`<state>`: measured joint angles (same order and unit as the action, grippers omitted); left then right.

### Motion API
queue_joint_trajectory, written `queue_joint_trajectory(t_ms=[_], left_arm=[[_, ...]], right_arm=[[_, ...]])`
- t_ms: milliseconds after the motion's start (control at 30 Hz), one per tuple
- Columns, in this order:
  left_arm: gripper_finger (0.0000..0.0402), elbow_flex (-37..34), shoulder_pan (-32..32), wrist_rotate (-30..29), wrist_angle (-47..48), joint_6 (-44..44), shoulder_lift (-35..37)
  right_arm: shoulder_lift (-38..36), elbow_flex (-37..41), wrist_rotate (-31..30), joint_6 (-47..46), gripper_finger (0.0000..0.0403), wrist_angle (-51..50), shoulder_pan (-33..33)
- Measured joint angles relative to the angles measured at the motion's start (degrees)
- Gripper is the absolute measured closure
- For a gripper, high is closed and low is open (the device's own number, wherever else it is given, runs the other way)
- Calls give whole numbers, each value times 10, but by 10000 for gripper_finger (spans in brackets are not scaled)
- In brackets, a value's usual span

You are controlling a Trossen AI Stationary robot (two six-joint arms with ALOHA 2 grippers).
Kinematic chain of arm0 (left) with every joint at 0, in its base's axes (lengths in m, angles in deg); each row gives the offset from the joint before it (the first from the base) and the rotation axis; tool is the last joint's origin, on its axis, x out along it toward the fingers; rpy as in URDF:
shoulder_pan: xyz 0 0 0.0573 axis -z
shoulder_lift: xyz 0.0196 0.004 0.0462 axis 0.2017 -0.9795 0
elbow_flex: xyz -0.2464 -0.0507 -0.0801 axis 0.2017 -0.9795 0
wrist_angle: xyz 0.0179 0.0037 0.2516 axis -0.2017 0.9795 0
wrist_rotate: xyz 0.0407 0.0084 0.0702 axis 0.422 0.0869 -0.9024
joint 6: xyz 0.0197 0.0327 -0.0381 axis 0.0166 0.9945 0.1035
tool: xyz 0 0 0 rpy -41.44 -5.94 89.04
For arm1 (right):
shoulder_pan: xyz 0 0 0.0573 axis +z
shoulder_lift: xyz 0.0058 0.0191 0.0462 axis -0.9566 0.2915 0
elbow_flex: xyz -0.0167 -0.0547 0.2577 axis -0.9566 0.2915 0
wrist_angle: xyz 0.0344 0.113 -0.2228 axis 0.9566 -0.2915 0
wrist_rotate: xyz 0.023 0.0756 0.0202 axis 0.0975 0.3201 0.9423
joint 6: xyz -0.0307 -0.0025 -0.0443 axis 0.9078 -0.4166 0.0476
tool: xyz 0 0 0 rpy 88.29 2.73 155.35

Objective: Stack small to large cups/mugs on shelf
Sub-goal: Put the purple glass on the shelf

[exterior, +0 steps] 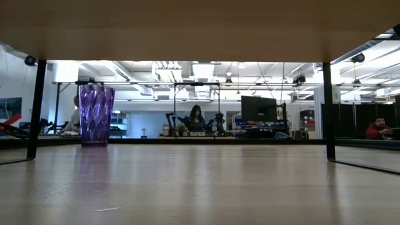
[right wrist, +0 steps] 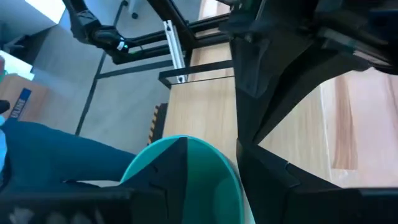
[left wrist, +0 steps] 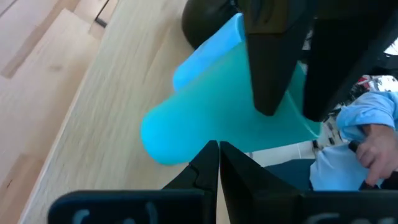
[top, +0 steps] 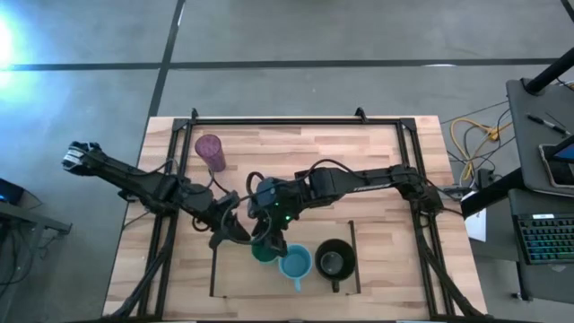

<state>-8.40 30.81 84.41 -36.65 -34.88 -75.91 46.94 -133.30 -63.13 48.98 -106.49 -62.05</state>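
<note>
The green cup (top: 264, 252), the light-blue mug (top: 295, 262) and the black mug (top: 334, 258) stand in a row inside the outlined shelf area (top: 213, 274) at the table's near side. The purple tumbler (top: 210, 151) stands upright on its base at the far left; it also shows in the low view (exterior: 95, 115). My right gripper (top: 269, 239) is over the green cup and part open. My left gripper (top: 235, 235) is shut, just left of the green cup, with its tips (left wrist: 217, 149) at the cup's side (left wrist: 186, 124). My right gripper is around the green cup's rim wall (right wrist: 186, 142), not yet holding it, one finger (right wrist: 168, 171) inside the cup and one (right wrist: 280, 177) outside. The fingers come from above, slanting from the far right. Whether the cup's base is on the table, I cannot tell. My left gripper's shut tips are close against the green cup's outer wall (left wrist: 205, 134); whether they touch it, I cannot tell.
The black metal frame (top: 269, 121) runs around the tabletop. The light-blue mug (left wrist: 211, 43) stands right beside the green cup, the black mug (left wrist: 202, 18) beyond it. Bare wood lies between the tumbler and the shelf area. People show in the room beyond.
</note>
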Motion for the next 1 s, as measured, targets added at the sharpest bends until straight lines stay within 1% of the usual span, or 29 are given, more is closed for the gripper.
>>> queue_joint_trajectory(t_ms=[100, 300, 367, 533, 733, 800, 867, 1000], left_arm=[[402, -2, 0, 0, 0, 10, 10], [402, -4, 0, -16, 1, 41, 31], [402, -4, -1, -19, 0, 47, 32], [402, -5, -2, -28, 1, 58, 33], [402, -7, -2, -31, 2, 76, 35], [402, -7, -3, -45, 2, 84, 36], [402, -7, -3, -62, 2, 84, 38], [402, -7, -3, -76, 1, 84, 41]], right_arm=[[0, 0, 7, -1, 273, 9, 1], [-5, 0, 19, -25, 267, 66, 0], [-8, 0, 29, -32, 266, 83, -2], [-17, 0, 29, -41, 266, 117, -3], [-29, 0, 28, -51, 266, 118, -5], [-35, 0, 26, -51, 266, 116, -5], [-43, 0, 2, -43, 268, 105, -6], [-65, 0, -83, -21, 281, 33, -21]])
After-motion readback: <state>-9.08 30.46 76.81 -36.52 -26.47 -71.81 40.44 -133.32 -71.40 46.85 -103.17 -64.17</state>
